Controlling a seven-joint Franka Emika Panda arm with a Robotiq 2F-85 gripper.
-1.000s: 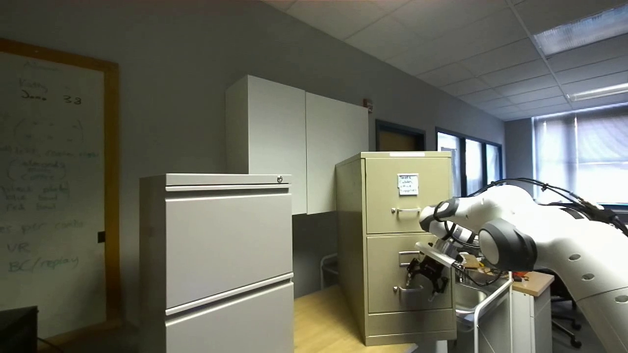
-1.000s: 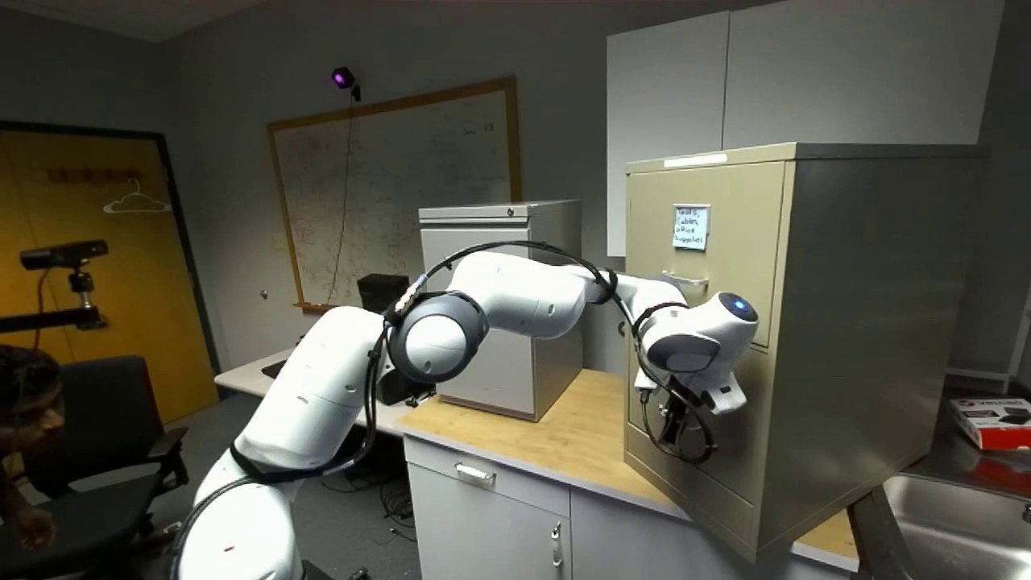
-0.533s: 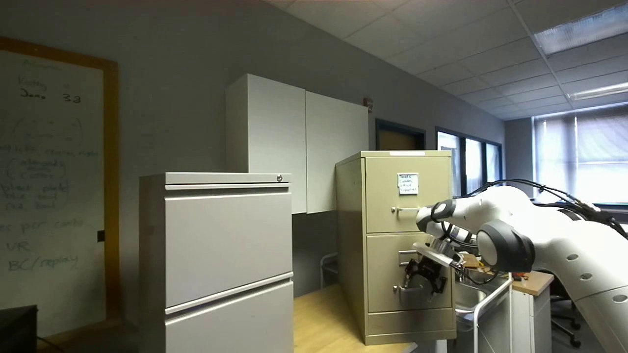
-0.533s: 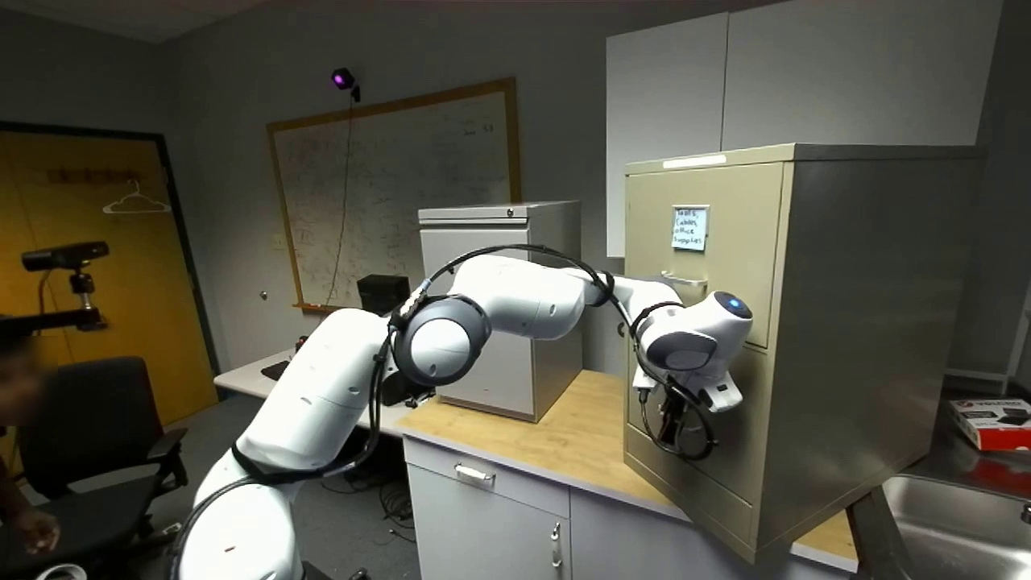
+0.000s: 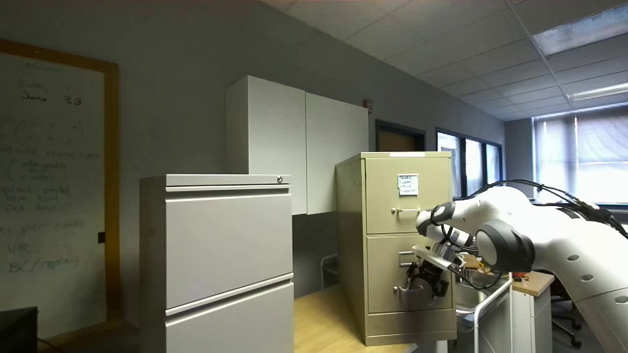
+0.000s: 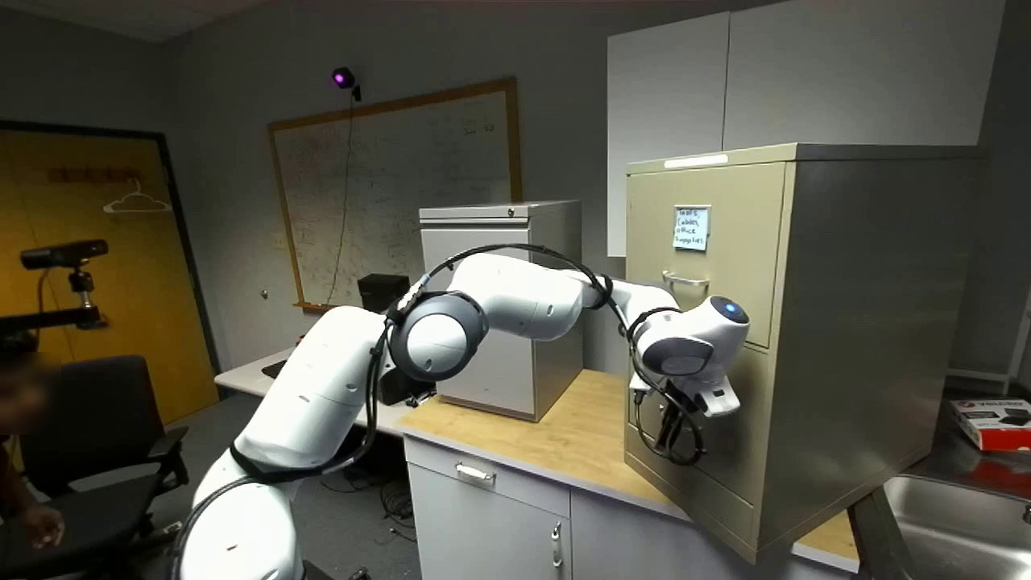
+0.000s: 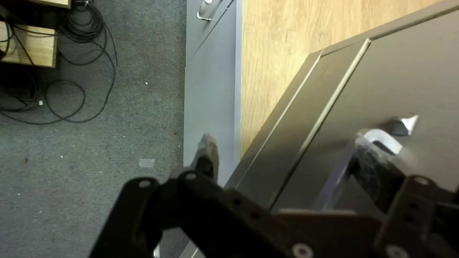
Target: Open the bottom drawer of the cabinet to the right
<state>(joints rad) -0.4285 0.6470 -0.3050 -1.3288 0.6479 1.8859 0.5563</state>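
Note:
The tall beige filing cabinet stands on the counter; it also shows in an exterior view. Both its drawers are shut. The bottom drawer front has a small metal handle, partly covered by my gripper. My gripper is open in front of this drawer, tilted, its fingers at handle height. In the wrist view the gripper has its fingers wide apart. One finger overlaps the handle's curved end; I cannot tell whether it touches. The other finger is on the handle's lower side, over the grey base cupboard.
A light-grey lateral cabinet stands left of the beige one on the wooden counter. White wall cupboards hang behind. A metal sink lies right of the beige cabinet. A person sits at the far left.
My wrist has barely moved. The gripper stays open in front of the bottom drawer. The drawers have not moved.

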